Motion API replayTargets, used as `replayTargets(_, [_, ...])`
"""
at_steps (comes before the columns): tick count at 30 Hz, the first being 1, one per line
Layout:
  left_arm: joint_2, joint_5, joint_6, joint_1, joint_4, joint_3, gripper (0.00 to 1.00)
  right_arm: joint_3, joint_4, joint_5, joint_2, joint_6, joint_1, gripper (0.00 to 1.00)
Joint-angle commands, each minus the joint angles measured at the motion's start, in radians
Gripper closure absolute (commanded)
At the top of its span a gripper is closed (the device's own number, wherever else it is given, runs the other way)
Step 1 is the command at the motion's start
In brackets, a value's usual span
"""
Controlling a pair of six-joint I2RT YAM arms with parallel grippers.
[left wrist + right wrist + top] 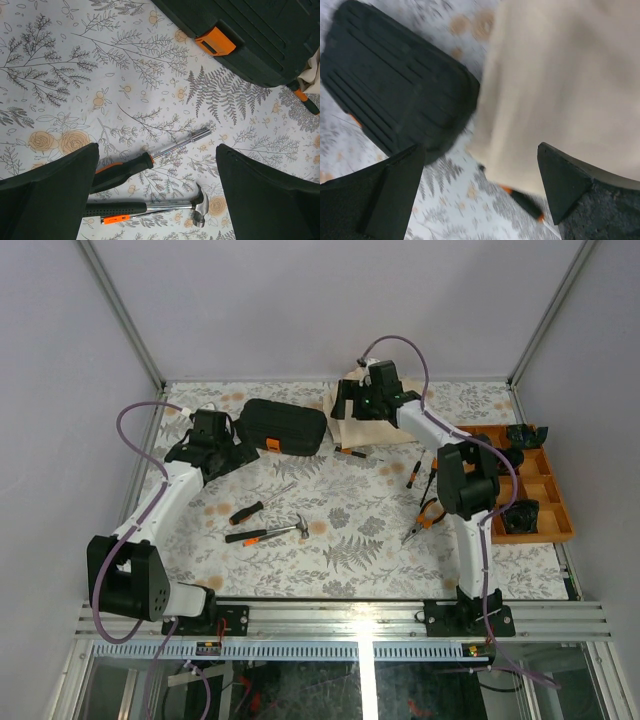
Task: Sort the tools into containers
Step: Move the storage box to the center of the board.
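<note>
Both claws hang released, with nothing in them. The left claw [212, 455] hovers with its fingers spread wide just beside the black hard-plastic tool case with rounded corners [285, 427]. The case lies shut, its small orange latch [215, 41] on the side facing that claw. Seen from that wrist, a black-and-orange-handled screwdriver with a bright metal shaft [131, 167] lies on the flower-printed table cover [340, 540] between the fingers. A little steel-headed hammer with a black grip [150, 206] lies just nearer than it.

The right claw [348, 405], just as wide open, hangs over the edge of the beige folded cloth [560, 75], with the case's end off by its left finger. An orange-and-black tool handle [522, 200] pokes out from under the cloth, low between the fingers. The orange-handled pliers [428, 518] lie well back from this claw, toward its arm's base.

To my eye no tool has gone in yet, and none can until that case is opened, so I'd take opening it as the job in hand. To do it well, the left claw should meet the latch squarely and catch only the orange tab. The right claw could steady the far end so the case doesn't skid. The cloth lies right up against the case and may drag as the lid lifts.
</note>
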Motion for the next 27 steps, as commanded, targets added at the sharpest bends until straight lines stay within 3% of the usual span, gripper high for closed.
replayTargets(1, [0.001,-0.016,0.021,0.009,0.026,-0.001,0.01,0.174,0.131,-0.161,0.092,-0.011,0.006,0.00])
replayTargets(9, [-0.016,-0.024,0.031,0.015,0.036,-0.008,0.01,0.452,0.161,-0.315,0.312,0.000,0.025,0.00])
replayTargets(19, [0.001,-0.024,0.040,0.017,0.036,-0.010,0.01,0.616,0.245,-0.444,0.488,0.055,0.043,0.00])
replayTargets(27, [0.005,-0.011,0.042,0.024,0.044,-0.013,0.02,0.625,0.243,-0.461,0.523,0.060,0.068,0.01])
